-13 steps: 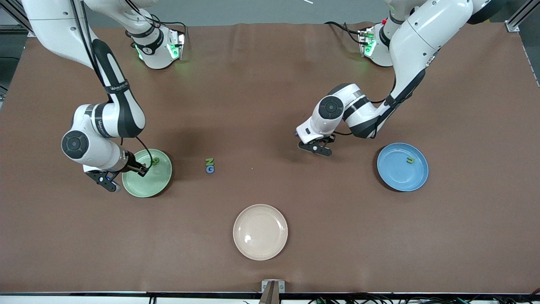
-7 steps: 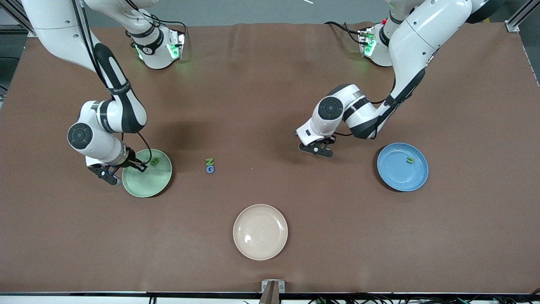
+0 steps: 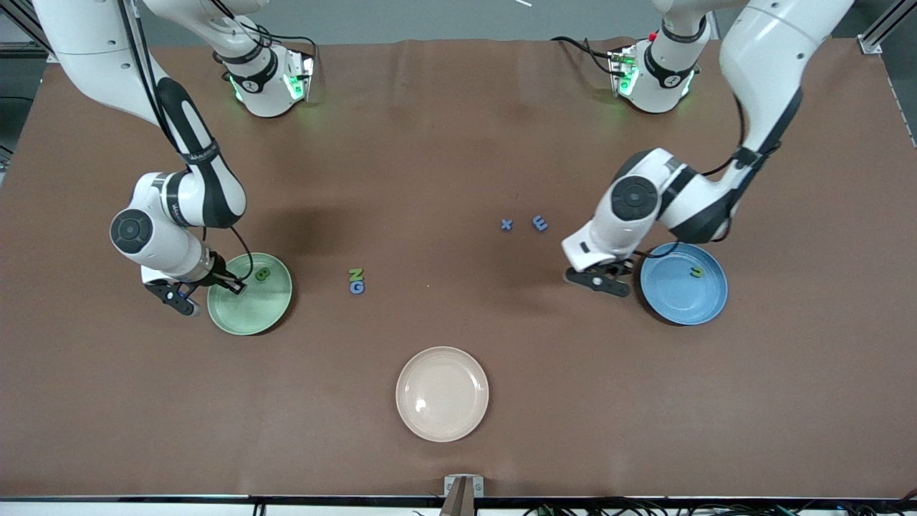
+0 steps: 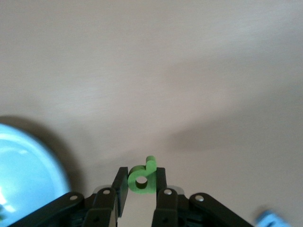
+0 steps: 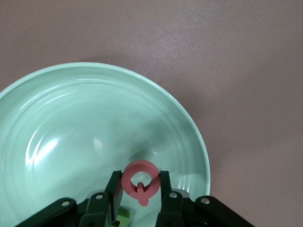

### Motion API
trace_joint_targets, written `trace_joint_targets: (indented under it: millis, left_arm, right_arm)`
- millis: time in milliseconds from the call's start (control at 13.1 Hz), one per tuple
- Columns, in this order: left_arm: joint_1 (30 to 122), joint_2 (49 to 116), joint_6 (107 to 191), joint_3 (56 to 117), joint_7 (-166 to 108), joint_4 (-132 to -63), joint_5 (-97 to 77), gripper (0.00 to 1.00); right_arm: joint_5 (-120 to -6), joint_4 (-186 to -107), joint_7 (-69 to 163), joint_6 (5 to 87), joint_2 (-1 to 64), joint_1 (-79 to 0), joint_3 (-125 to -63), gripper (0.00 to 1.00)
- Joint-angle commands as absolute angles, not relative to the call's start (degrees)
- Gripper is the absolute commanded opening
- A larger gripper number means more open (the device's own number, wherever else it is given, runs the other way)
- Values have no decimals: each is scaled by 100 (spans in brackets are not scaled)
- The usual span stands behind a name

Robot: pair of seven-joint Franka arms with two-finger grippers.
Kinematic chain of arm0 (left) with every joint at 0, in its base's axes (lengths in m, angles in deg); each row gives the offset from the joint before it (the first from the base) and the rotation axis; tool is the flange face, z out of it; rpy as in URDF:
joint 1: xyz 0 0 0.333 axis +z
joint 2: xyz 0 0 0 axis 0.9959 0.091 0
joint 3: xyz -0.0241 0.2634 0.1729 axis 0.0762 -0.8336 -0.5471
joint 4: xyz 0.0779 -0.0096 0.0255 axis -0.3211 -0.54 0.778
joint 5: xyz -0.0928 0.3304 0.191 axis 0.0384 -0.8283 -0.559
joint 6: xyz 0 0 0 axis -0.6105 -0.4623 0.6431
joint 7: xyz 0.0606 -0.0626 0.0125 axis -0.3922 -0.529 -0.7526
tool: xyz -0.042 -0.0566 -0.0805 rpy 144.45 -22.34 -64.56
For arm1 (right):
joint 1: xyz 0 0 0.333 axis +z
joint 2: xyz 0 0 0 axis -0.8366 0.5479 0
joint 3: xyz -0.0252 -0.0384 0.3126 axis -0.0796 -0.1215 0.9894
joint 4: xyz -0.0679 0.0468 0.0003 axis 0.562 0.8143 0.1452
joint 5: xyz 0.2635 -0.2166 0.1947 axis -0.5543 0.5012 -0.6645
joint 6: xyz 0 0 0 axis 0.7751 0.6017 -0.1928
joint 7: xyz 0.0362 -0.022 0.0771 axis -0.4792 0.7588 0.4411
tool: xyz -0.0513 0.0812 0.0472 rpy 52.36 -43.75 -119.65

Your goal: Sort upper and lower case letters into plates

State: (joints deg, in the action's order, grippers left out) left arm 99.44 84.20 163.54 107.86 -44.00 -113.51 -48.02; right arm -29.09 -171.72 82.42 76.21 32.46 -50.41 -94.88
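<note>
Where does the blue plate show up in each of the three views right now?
Front view: blue plate lies toward the left arm's end of the table, beside the left gripper.
Left wrist view: its rim shows at the picture's edge.
Right wrist view: not in it.
Shared landmark: the left gripper, shut on a green letter d.

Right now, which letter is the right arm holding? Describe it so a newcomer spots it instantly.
Find the light green plate toward the right arm's end of the table. The right gripper hangs over its rim, shut on the pink-red Q. It is the only pink-red letter; the others in view are green or blue.
</note>
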Motion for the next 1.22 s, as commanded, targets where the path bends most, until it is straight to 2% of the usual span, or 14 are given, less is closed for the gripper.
trace_joint_targets:
  millis: [0,76,153,229,382,535,612,765,994,1147]
  left_arm:
    - [10690,8083,16263,11062,-3833,-11846,-4862,13]
    - [11015,8013,16271,11141,-3569,-11978,-4871,16]
    - [11349,7951,16298,11264,-3297,-12101,-4905,17]
    - [11735,7951,16333,11395,-3042,-12215,-5036,18]
    - [12308,8003,16595,11528,-2829,-12470,-5457,18]
    - [12651,8091,16947,11529,-2645,-12699,-5836,18]
    - [12792,8161,17035,11529,-2574,-12752,-5977,18]
    - [12907,8328,17246,11511,-2565,-12849,-6267,18]
    - [12987,8469,17265,11511,-2565,-12911,-6391,20]
    - [12996,8522,17308,11511,-2574,-12911,-6426,20]
  right_arm:
    - [-2915,-17197,8197,7691,3287,-5177,-9372,22]
    - [-2915,-17180,8188,7682,3288,-5168,-9372,53]
    - [-2915,-17153,8232,7673,3288,-5142,-9372,95]
    - [-2915,-17040,8241,7586,3279,-5133,-9372,100]
    - [-2915,-16637,8389,6887,3253,-5081,-9337,100]
    - [-2915,-15961,9098,5736,3235,-4731,-9337,100]
    - [-2915,-15740,9563,5505,3244,-4468,-9337,100]
    - [-2924,-15598,10190,5528,3270,-3905,-9337,100]
    - [-2924,-15204,9799,5520,3445,-3272,-9302,100]
    - [-2941,-15079,8949,5598,3664,-3208,-9293,100]
